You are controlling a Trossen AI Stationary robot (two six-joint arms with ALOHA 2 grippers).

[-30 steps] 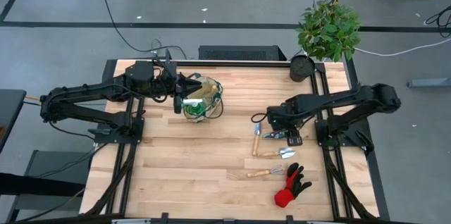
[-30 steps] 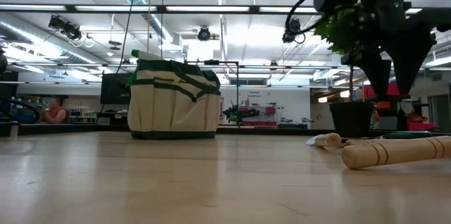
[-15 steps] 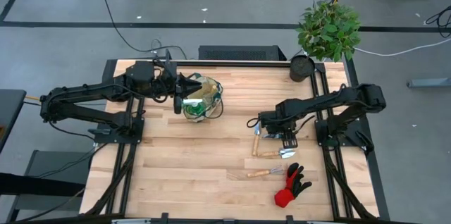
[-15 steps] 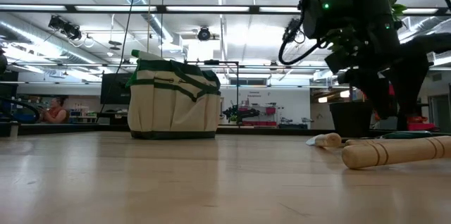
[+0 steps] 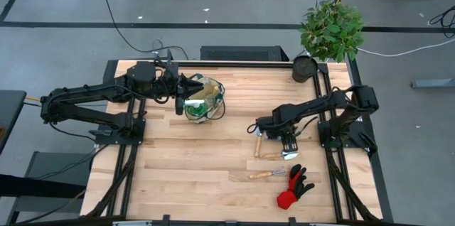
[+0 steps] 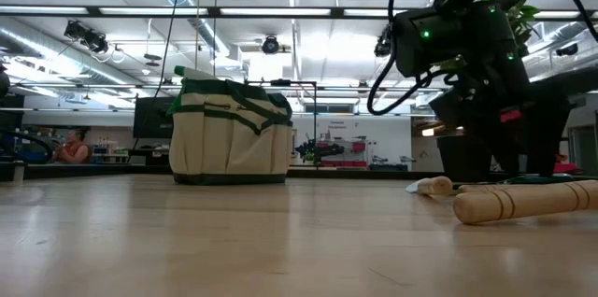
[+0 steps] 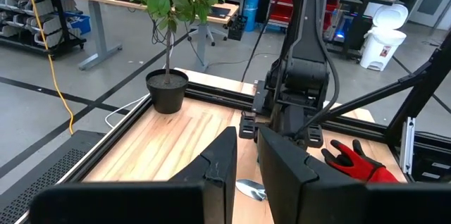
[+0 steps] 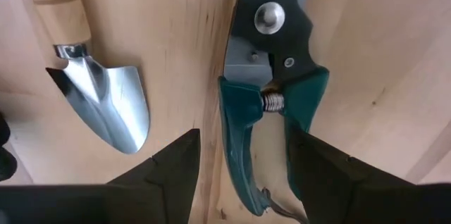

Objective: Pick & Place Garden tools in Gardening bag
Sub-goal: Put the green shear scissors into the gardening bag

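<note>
— Over at the right of the table, why does the right gripper (image 8: 243, 182) hang so low?
— It straddles the green-handled pruning shears (image 8: 271, 111), fingers spread wide to either side of the handles, nothing gripped yet. I'd judge it is lining up a grasp.
— And beside them?
— A wooden-handled trowel (image 8: 99, 90), its polished steel scoop lying flat on the pale planks, apart from the shears.
— The other arm?
— The left gripper (image 5: 179, 98) sits nearly closed at the rim of the gardening bag (image 5: 202, 98), a round tan canvas bag with green trim, well apart from the shears.
</note>
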